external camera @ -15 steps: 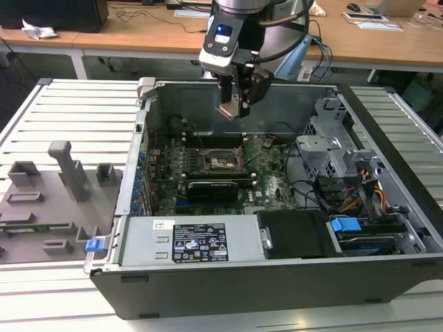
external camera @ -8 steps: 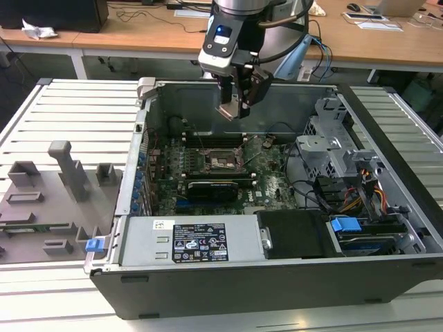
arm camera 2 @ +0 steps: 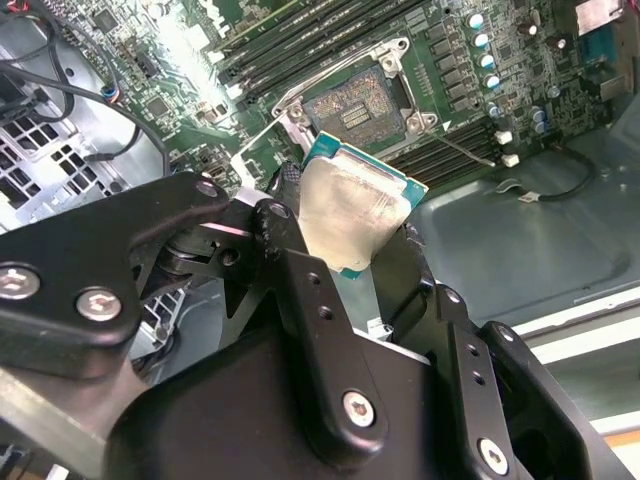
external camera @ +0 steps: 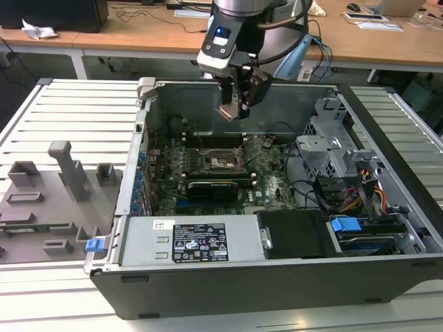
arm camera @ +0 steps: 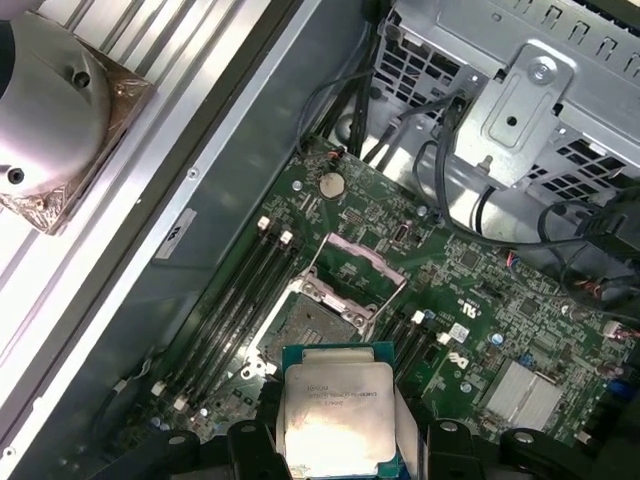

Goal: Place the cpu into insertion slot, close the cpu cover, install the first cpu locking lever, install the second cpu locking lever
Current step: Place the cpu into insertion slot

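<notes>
Black claw (arm camera 2: 345,228) is clamped on the small flat square silver-topped cpu (arm camera: 335,415), hanging well above the square black insertion slot (arm camera: 318,322) on the green motherboard (arm camera: 520,310) inside the grey metal PC case (external camera: 208,280).

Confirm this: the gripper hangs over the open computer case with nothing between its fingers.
Wrong on one point. The gripper does hang over the open computer case, but it is not empty: it grips the cpu, as both wrist views show.

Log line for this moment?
end effector: shut on cpu | cpu: aloft, unseated | insertion slot: empty | cpu cover: raised
</notes>
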You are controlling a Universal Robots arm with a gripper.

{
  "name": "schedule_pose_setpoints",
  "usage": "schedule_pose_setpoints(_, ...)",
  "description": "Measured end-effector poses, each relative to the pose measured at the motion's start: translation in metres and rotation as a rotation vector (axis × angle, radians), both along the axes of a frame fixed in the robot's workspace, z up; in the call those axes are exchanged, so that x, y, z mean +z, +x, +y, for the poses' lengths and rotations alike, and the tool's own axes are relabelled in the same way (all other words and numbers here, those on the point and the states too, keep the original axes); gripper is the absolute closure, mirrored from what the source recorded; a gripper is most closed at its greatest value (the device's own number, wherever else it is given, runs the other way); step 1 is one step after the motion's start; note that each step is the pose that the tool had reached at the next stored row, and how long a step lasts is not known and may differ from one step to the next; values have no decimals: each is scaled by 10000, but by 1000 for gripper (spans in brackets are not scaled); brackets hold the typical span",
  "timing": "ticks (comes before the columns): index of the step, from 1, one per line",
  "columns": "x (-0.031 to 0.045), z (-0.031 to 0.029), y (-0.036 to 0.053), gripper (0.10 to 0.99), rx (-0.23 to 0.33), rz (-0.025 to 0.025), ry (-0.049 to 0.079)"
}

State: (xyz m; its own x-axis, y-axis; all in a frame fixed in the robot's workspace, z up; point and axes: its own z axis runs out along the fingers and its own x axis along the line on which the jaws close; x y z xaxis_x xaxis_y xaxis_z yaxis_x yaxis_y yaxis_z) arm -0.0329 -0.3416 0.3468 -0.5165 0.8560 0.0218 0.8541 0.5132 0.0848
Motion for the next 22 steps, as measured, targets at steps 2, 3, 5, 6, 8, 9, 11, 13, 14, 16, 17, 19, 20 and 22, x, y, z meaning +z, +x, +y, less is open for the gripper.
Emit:
schedule_pose_setpoints(2, -12, 0, 0, 557, -242, 0, 0)
schedule_pose_setpoints(3, -21, 0, 0, 557, -482, 1, -2)
schedule_pose_setpoints(5, -31, 0, 0, 557, -771, 0, -1)
schedule_pose_setpoints(6, -38, 0, 0, 557, -992, 0, -2)
schedule_pose_setpoints(8, -47, 0, 0, 557, -1238, 0, -1)
schedule_pose_setpoints(9, -51, 0, 0, 557, -1333, 1, -1)
schedule_pose_setpoints(11, -56, 0, 0, 557, -1471, 1, -2)
schedule_pose_setpoints(13, -61, 0, 0, 557, -1621, 0, -2)
schedule_pose_setpoints(14, -64, 0, 0, 557, -1713, 1, -2)
schedule_pose_setpoints(16, -70, 0, 0, 557, -1854, 1, -1)
schedule_pose_setpoints(17, -71, 0, 0, 557, -1898, 1, -1)
schedule_pose_setpoints(19, -74, 0, 0, 557, -1994, 1, -2)
schedule_pose_setpoints(20, -76, 0, 0, 557, -2051, 1, -2)
schedule_pose_setpoints(22, -79, 0, 0, 557, -2113, 0, -1)
